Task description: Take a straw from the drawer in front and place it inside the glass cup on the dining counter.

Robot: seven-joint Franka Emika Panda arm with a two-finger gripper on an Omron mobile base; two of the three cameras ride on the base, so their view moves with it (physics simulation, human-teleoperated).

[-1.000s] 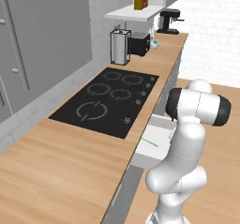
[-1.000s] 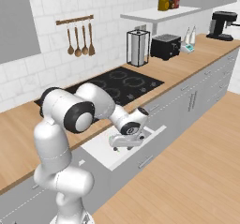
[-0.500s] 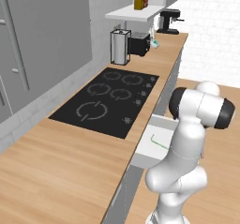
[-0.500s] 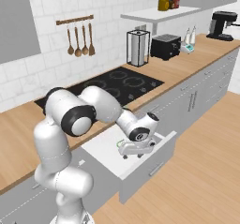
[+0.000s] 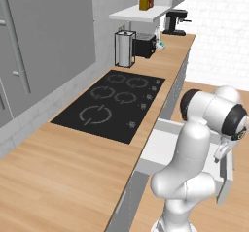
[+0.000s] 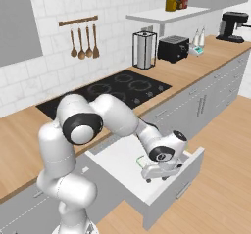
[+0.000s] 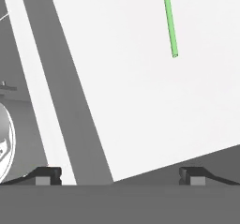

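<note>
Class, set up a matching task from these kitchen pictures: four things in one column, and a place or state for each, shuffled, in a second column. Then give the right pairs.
Things:
1. straw
2. drawer
3. gripper
4. stovetop

Places or states:
A. pulled out below the wooden worktop
B. black, set into the wooden worktop
C. green, lying on the pale drawer floor
D. open, over the drawer, holding nothing

Pairs: 1-C, 2-A, 3-D, 4-B
</note>
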